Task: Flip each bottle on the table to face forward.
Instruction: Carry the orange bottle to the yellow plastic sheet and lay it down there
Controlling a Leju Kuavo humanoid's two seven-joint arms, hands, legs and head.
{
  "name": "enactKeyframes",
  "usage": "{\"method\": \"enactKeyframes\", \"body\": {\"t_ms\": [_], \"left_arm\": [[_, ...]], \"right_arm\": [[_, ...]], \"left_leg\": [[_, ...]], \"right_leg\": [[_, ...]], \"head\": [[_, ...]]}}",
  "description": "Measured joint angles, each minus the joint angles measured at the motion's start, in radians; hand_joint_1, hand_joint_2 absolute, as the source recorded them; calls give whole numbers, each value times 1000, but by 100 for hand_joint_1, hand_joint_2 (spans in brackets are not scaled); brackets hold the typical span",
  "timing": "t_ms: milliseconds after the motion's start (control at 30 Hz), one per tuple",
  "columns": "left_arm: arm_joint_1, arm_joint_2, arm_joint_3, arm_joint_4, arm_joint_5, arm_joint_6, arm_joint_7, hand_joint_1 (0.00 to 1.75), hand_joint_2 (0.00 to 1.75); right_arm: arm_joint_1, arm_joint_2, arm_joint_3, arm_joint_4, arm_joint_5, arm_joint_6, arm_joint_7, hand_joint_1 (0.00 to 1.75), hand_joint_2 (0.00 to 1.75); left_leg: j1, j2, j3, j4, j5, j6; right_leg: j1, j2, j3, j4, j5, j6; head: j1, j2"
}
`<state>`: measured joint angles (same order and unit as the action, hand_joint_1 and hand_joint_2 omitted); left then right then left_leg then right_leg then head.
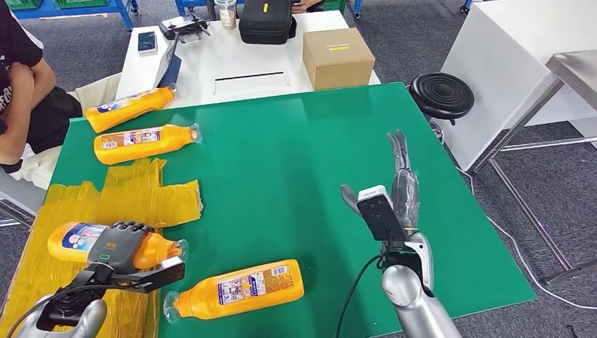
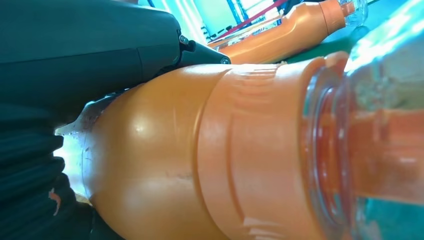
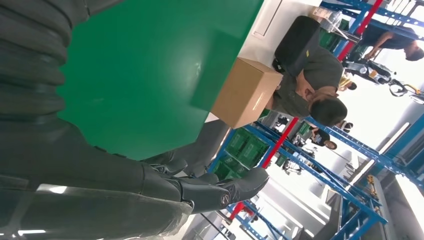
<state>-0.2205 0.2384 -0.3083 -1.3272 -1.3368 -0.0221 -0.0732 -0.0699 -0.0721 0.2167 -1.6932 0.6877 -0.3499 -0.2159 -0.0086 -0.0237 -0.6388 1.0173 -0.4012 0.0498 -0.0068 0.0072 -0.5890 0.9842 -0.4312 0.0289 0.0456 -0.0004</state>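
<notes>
Several orange bottles lie on their sides on the green table [image 1: 296, 148]. My left hand [image 1: 118, 246] grips one bottle [image 1: 74, 239] at the near left, over yellow sheeting; its orange shoulder [image 2: 200, 165] and clear cap are close up in the left wrist view. Another bottle [image 1: 243, 287] lies just right of it, label up, cap pointing left. Two more bottles [image 1: 144, 143] [image 1: 130, 108] lie at the far left, one of them also in the left wrist view [image 2: 295, 30]. My right hand [image 1: 398, 183] hovers open over the right side, fingers straight [image 3: 200, 187], holding nothing.
A cardboard box [image 1: 338, 58], a black case [image 1: 266, 21] and a phone [image 1: 147, 41] sit on the white table behind. A person [image 1: 28, 91] sits at the far left. A black stool [image 1: 441, 95] stands off the right edge. Yellow sheeting [image 1: 141, 193] covers the near left.
</notes>
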Motion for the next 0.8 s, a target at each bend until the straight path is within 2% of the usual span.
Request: {"method": "enactKeyframes", "body": {"t_ms": [233,267,367,400,800], "left_arm": [[-38,-20,-13,36,28,-5,-3,175,175],[-42,-22,-15,40,32,-6,-3,140,175],[-52,-29,-22,51,37,-7,-2,10,175],[-54,-31,-24,54,37,-5,1,0,175],[-73,-50,-43,82,17,-2,29,0,175]], "right_arm": [[-1,1,0,15,0,0,0,0,175],[-1,1,0,17,1,0,0,0,175],[-2,1,0,22,2,0,2,0,175],[-3,1,0,24,2,0,2,0,175],[-3,1,3,43,-5,0,4,0,175]], "left_leg": [[0,0,0,0,0,0],[0,0,0,0,0,0],[0,0,0,0,0,0],[0,0,0,0,0,0],[0,0,0,0,0,0]], "right_leg": [[0,0,0,0,0,0],[0,0,0,0,0,0],[0,0,0,0,0,0],[0,0,0,0,0,0],[0,0,0,0,0,0]], "head": [[0,0],[0,0],[0,0],[0,0],[0,0]]}}
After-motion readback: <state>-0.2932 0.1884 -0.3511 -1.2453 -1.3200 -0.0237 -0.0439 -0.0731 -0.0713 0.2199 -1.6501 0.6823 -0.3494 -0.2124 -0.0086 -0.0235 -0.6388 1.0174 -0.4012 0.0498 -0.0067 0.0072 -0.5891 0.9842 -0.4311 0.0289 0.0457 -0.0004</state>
